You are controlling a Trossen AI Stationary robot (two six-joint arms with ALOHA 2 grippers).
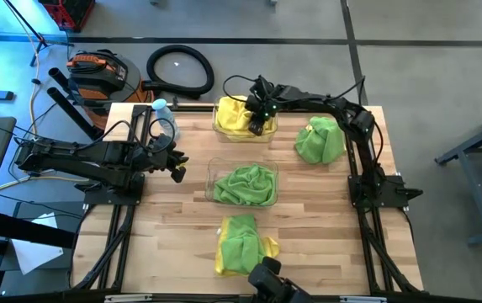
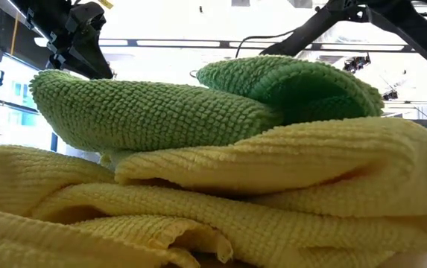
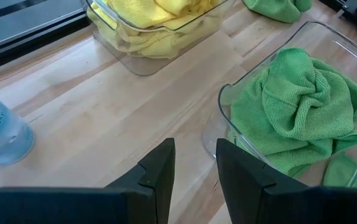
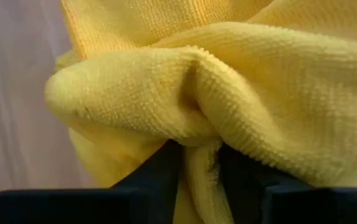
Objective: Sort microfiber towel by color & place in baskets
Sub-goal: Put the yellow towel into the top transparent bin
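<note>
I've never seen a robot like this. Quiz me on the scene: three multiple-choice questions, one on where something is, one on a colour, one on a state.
1. Where is the right gripper?
A. Over the far basket, at the yellow towels
B. Over the middle basket
C. Folded back, away from both baskets

2. What colour is the towel in the middle basket?
A. Yellow
B. Green
C. Blue

3. How is the left gripper?
A. Shut on a green towel
B. Shut on a yellow towel
C. Open, holding nothing

Answers:
1 A: the high view shows it above the yellow load, and its wrist view is filled with yellow cloth.
2 B: a crumpled green towel lies inside.
3 C: its wrist view shows bare wood between its parted fingers.
</note>
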